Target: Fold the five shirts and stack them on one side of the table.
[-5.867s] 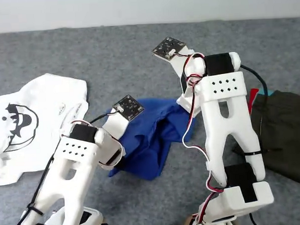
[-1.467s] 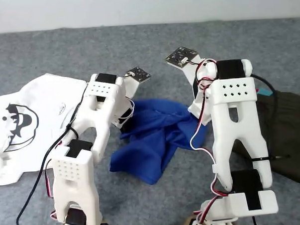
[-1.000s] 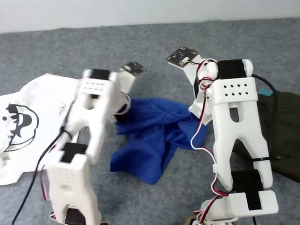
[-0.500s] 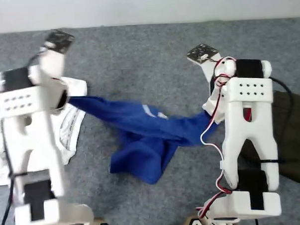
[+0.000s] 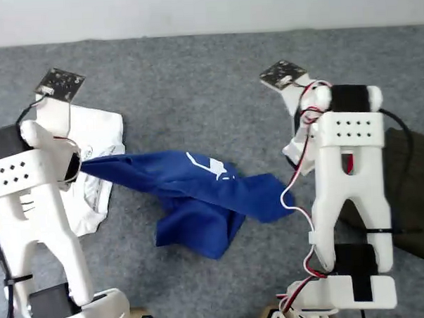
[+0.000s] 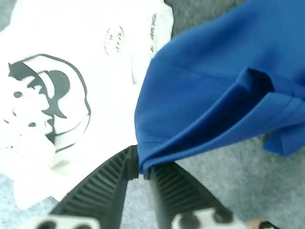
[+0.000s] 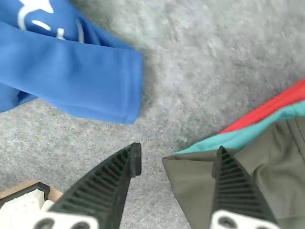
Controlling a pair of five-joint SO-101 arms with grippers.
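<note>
High view has the blue shirt (image 5: 199,195) strung out across the middle of the table (image 5: 194,68). One end is lifted toward 9 o'clock and the rest is bunched up around 6.

My read is it's being spread flat before folding. To do that well, I'd get the free end near 3 o'clock pinned or grabbed too, then pull the two ends apart evenly. Otherwise the bunch just drags sideways onto the white shirt (image 5: 98,136) at 9.

Left gripper (image 6: 142,164) is clamped tight on a folded edge of the blue shirt, with barely any gap between the jaws. Right gripper (image 7: 178,152) is spread wide and holding nothing. It hangs over bare table between the blue sleeve end (image 7: 114,90) and the olive shirt (image 7: 248,162) at 3, so watch it doesn't snag that one.
</note>
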